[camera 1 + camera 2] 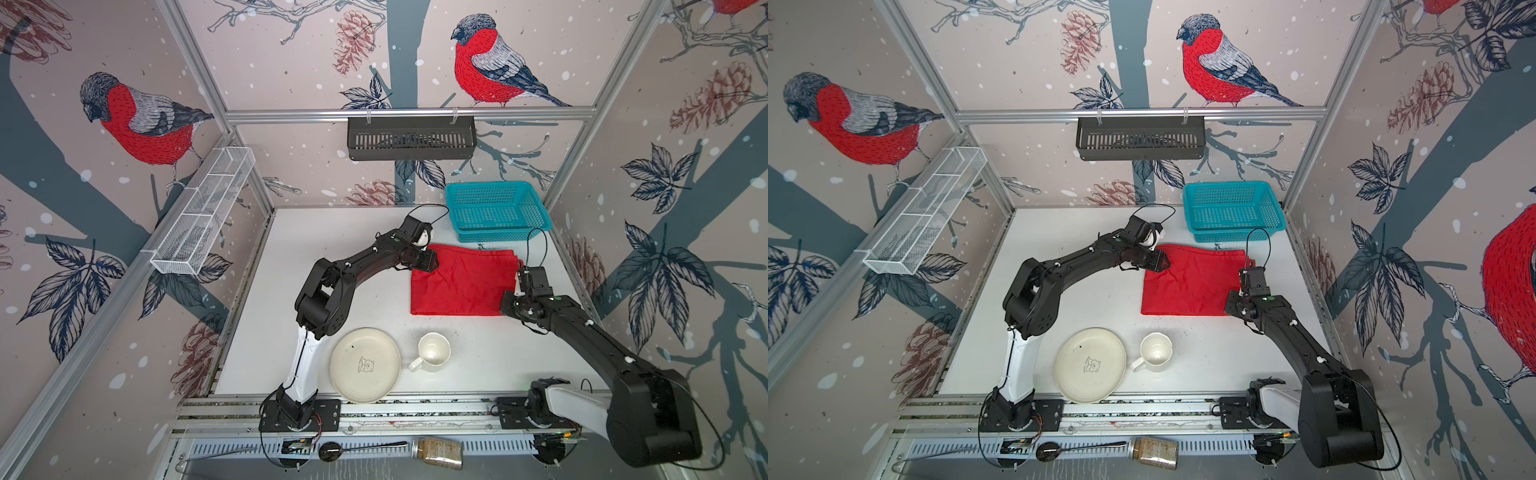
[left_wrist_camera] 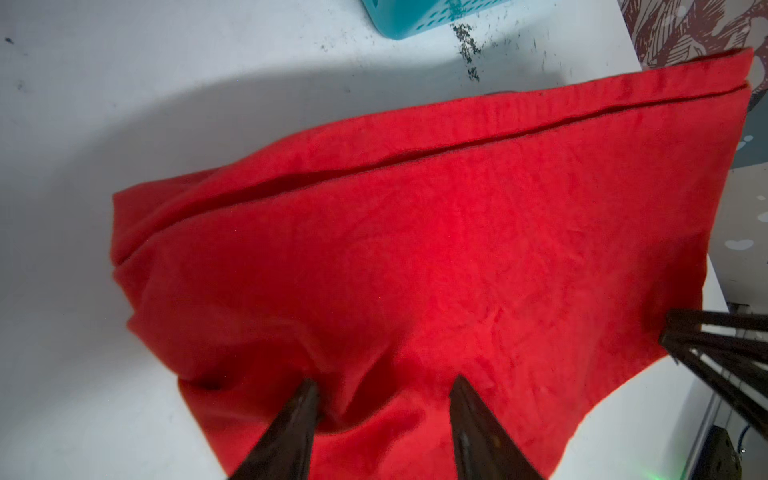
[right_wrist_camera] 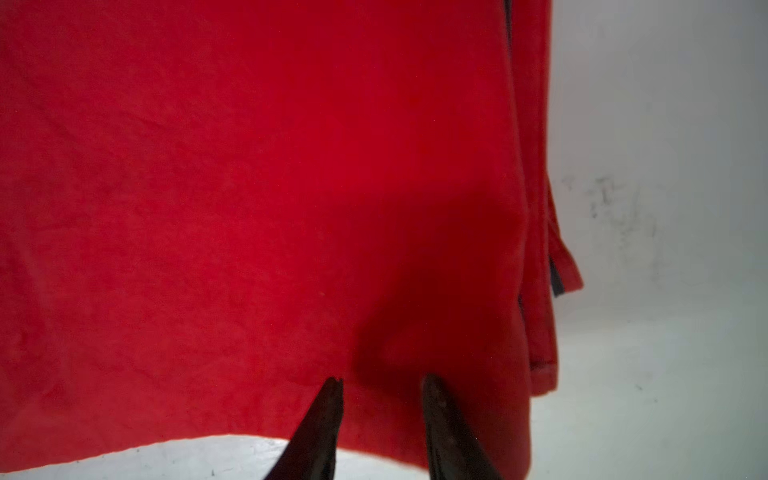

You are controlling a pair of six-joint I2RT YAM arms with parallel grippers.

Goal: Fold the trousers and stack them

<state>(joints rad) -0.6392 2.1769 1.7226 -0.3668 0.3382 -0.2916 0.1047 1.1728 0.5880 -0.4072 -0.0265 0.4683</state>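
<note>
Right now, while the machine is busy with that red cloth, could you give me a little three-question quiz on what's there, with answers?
1. True or false: the trousers lie inside the blue basket.
2. Which thing stands closest to the cup? A) the plate B) the basket C) the black wall rack
3. Fill in: in the wrist views, the left fingers and the right fingers stand ___ over the red fabric.
Key: 1 false, they lie folded on the table, outside it. 2 A. 3 apart.
</note>
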